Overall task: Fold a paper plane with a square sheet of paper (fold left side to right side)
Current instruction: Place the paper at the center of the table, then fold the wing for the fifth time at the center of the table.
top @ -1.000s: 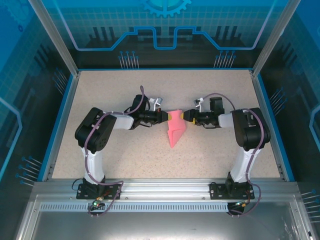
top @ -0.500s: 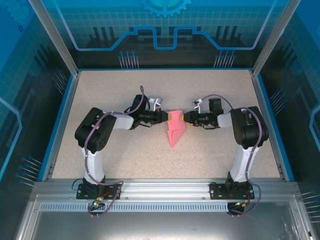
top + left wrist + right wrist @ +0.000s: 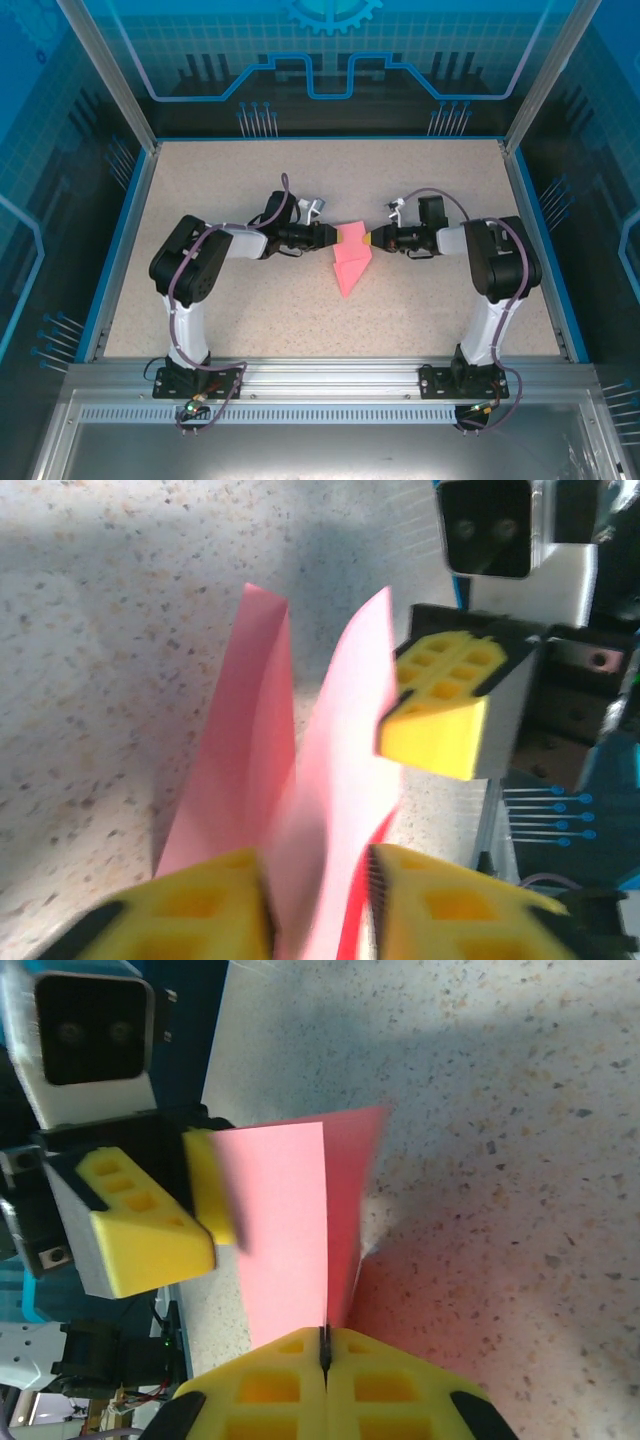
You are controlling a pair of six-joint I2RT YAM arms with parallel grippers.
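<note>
The pink sheet of paper (image 3: 350, 262) is folded to a pointed shape, its tip toward the near edge, at mid-table. Its upper part stands up between the two grippers. My left gripper (image 3: 333, 236) is at the paper's left top corner. In the left wrist view its jaws stand apart with the pink paper (image 3: 340, 740) running loosely through the gap of the left gripper (image 3: 320, 905). My right gripper (image 3: 368, 238) meets the right top corner. In the right wrist view the right gripper (image 3: 324, 1345) is shut on the edge of the raised paper (image 3: 285, 1220).
The speckled beige table (image 3: 220, 300) is bounded by a blue rim (image 3: 118, 240) and glass walls. Both arm bases sit on the metal rail (image 3: 330, 385) at the near edge. Each wrist camera sees the other gripper's yellow fingers (image 3: 440, 705) just beyond the paper.
The right gripper closed onto the paper's right edge. The left gripper's jaws, shut before, have parted. The paper has stayed between them, and its raised part has shifted slightly.
</note>
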